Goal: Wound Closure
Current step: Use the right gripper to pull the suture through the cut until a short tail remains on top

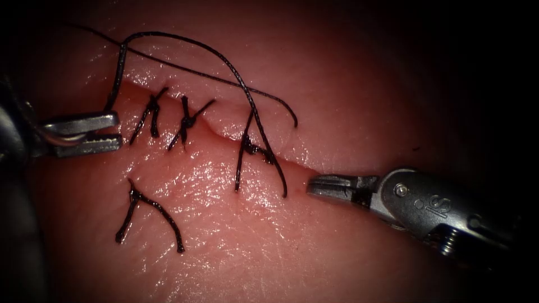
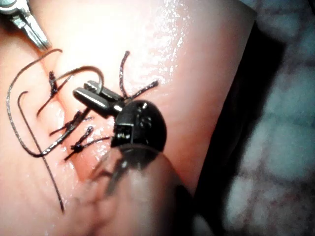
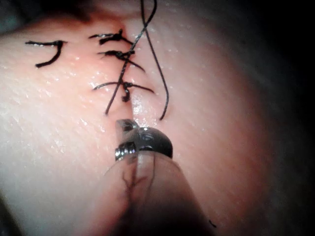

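Your left steel hand (image 1: 115, 132) sits slightly apart, holding the long black thread at its needle end, left of the knotted black thread (image 1: 247, 106). Your right steel hand (image 1: 314, 185) is closed and empty at the pink tissue's cut (image 1: 297, 164).

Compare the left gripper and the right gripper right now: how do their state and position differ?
The left gripper sits at the left end of the cut, jaws slightly parted, with a thread that rises from them; the right gripper sits at the cut's right end, jaws shut. The left one lies level, the right one angles up-left. The left one holds the needle end of the thread; the right one holds nothing.
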### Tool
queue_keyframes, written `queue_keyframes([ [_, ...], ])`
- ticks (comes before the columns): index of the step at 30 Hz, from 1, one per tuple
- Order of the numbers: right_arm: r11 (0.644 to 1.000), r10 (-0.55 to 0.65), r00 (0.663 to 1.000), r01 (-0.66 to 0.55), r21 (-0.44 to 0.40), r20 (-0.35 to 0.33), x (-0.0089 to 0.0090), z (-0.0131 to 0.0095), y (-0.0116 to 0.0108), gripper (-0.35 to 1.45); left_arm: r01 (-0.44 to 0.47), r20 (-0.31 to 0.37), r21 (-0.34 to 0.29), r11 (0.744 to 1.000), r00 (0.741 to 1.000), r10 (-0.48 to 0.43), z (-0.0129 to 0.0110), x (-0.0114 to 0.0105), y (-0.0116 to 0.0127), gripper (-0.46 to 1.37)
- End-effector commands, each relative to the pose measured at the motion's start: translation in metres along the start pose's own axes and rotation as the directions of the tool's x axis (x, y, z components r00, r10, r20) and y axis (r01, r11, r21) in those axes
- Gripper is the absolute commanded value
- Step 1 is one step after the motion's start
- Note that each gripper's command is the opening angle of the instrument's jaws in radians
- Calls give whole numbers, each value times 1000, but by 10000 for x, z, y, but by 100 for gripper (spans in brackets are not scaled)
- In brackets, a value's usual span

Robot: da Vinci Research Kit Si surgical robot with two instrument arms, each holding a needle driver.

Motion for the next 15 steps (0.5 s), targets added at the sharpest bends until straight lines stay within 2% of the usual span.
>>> queue_keyframes([
  [1, 1000, -5, 1000, 5, -2, 3, 1, 0, 0, -35, -5, -1, -6, 1000, 1000, 5, 0, 0, -1, -35],
  [5, 1000, 12, 1000, -12, 5, 1, 1, -2, -1, -35, -5, -1, -6, 1000, 1000, 5, -1, 0, -1, -35],
  [10, 997, 82, 996, -82, 10, -35, 3, -6, -3, -5, -5, -2, -7, 1000, 1000, 5, -2, 0, -2, -35],
  [12, 993, 119, 991, -119, 6, -65, 6, -8, -3, 21, -5, 0, -6, 1000, 1000, 5, -2, 0, -2, -35],
  [13, 989, 145, 986, -145, -1, -77, 7, -10, -3, 42, -10, 0, -6, 1000, 1000, 10, -2, 0, -2, -35],
  [14, 986, 164, 983, -165, -8, -83, 8, -10, -2, 53, -10, 0, -6, 1000, 1000, 10, -2, 0, -3, -35],
  [15, 981, 190, 977, -193, -26, -100, 9, -12, -1, 74, -10, 0, -6, 1000, 1000, 10, -3, 0, -3, -35],
])
